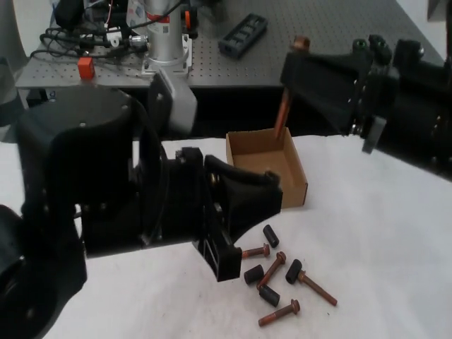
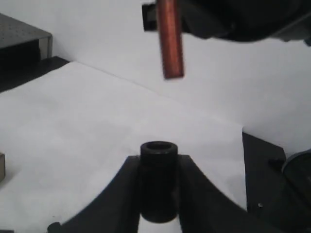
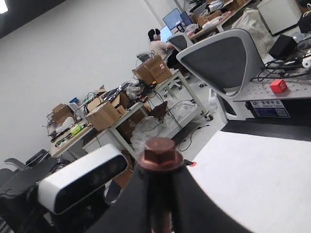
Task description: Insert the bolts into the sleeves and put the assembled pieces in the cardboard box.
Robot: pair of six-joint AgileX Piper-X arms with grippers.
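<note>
Left gripper (image 2: 159, 164) clamps a sleeve (image 2: 158, 183), bore open; right gripper (image 3: 158, 194) pinches a bolt (image 3: 159, 154) under its head, shank hanging near the cardboard box (image 1: 295, 196) — we judge tip and bore misaligned, so it could hit the sleeve's rim, jam.

A copper-brown hex-headed metal bolt (image 2: 170, 41), a matte black cylindrical sleeve (image 2: 158, 187) and a plain tan cardboard box (image 1: 251, 143) are seen against the unpatterned white cloth-covered bench (image 1: 381, 240), where loose bolts (image 1: 279, 313) and loose sleeves (image 1: 270, 235) are coloured differently from each other.
</note>
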